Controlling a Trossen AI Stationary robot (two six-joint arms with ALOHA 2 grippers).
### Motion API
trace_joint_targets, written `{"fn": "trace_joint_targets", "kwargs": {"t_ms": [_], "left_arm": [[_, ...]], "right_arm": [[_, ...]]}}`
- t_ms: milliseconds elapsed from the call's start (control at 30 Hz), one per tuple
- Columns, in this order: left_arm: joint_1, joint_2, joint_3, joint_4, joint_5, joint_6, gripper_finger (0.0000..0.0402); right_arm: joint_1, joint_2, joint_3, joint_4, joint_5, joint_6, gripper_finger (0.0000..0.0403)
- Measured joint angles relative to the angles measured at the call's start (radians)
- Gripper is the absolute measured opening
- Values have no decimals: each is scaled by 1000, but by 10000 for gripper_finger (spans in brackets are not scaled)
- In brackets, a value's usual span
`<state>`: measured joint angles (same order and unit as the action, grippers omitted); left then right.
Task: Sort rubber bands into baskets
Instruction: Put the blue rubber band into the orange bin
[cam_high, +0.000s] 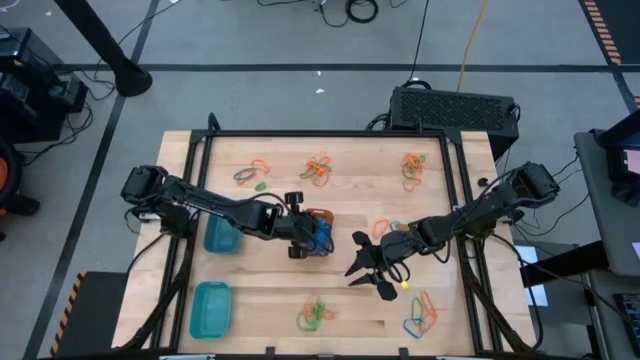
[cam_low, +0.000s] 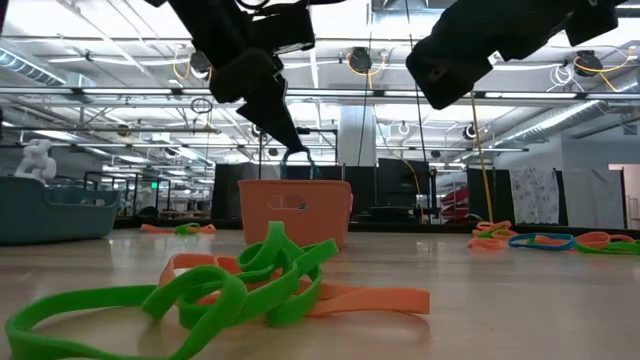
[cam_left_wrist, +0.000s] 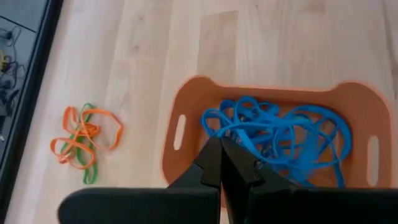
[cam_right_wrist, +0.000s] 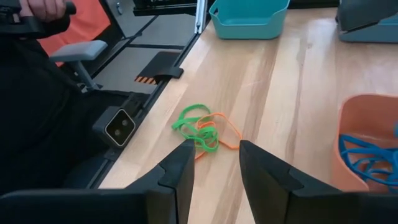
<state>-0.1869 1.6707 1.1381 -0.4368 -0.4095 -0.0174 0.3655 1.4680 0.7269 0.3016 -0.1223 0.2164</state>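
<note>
The orange basket (cam_high: 318, 232) sits mid-table with a tangle of blue rubber bands (cam_left_wrist: 292, 140) inside. My left gripper (cam_left_wrist: 221, 149) hangs over its left end, shut on a blue band; the low view shows the tip (cam_low: 290, 140) just above the rim. My right gripper (cam_right_wrist: 214, 152) hovers open to the right of the basket (cam_high: 368, 278), with nothing between its fingers. It faces a green and orange pile of bands (cam_right_wrist: 202, 130) on the table. Two teal baskets (cam_high: 222, 236) (cam_high: 210, 308) stand at the left. My left gripper pinches a thin blue band between its two shut fingertips, coming from the table's left and slanting down. A short loop of it (cam_low: 298, 158) hangs below the tip and reaches down into the orange basket. Which part of the band is held I cannot tell.
Mixed piles of bands lie along the far side (cam_high: 250, 172) (cam_high: 318, 170) (cam_high: 412, 168) and near the front edge (cam_high: 315, 315) (cam_high: 420, 315). A black frame (cam_high: 330, 133) borders the wooden table. Bare wood lies between the piles. A person shows beyond the table (cam_right_wrist: 37, 9).
</note>
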Motion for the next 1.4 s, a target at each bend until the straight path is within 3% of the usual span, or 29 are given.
{"fn": "trace_joint_targets", "kwargs": {"t_ms": [467,700,1033,1200,1400], "left_arm": [[4,0,0,-32,-10,5,57],[4,0,0,-39,-12,6,64],[14,-128,-1,-250,-24,-2,64],[81,-193,-1,-363,-58,-30,64],[239,-231,-12,-511,-62,-52,64]], "right_arm": [[0,0,0,0,0,7,118],[0,0,0,-1,0,7,118],[0,0,0,-22,-1,7,118],[0,0,0,-27,-1,11,118],[0,0,0,-28,-1,11,118]]}}
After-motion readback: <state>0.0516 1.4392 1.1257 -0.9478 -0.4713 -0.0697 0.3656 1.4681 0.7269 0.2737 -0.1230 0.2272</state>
